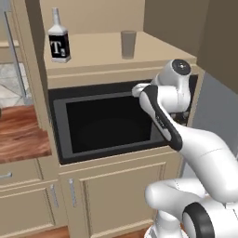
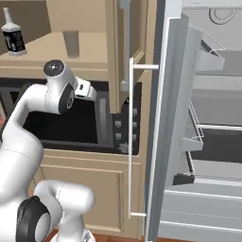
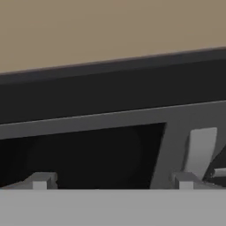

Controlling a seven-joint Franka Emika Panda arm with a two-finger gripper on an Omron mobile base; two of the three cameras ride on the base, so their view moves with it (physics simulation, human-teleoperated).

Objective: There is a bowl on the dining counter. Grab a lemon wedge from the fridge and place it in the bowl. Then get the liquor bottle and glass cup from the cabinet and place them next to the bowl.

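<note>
The liquor bottle (image 1: pixel 59 42) (image 2: pixel 13 38), with a black label and a white "T", stands upright at the left of the open cabinet's beige shelf (image 1: pixel 93 53). The glass cup (image 1: pixel 128 44) (image 2: pixel 71 43) stands upright to its right on the same shelf. My gripper (image 3: pixel 112 183) is open and holds nothing. It hangs below the shelf's front edge and faces the black appliance (image 3: pixel 88 154). The hand (image 2: pixel 85 90) sits below and slightly right of the cup. The fridge (image 2: pixel 212 118) stands open on the right. The bowl and lemon wedge are out of view.
A black built-in appliance (image 1: pixel 107 123) fills the niche under the shelf. The open fridge door (image 2: pixel 165 118) and its long bar handle (image 2: pixel 131 137) stand close to the arm's right. A reddish wood-grain counter top (image 1: pixel 18 135) lies to the left, above tan drawers (image 1: pixel 18 174).
</note>
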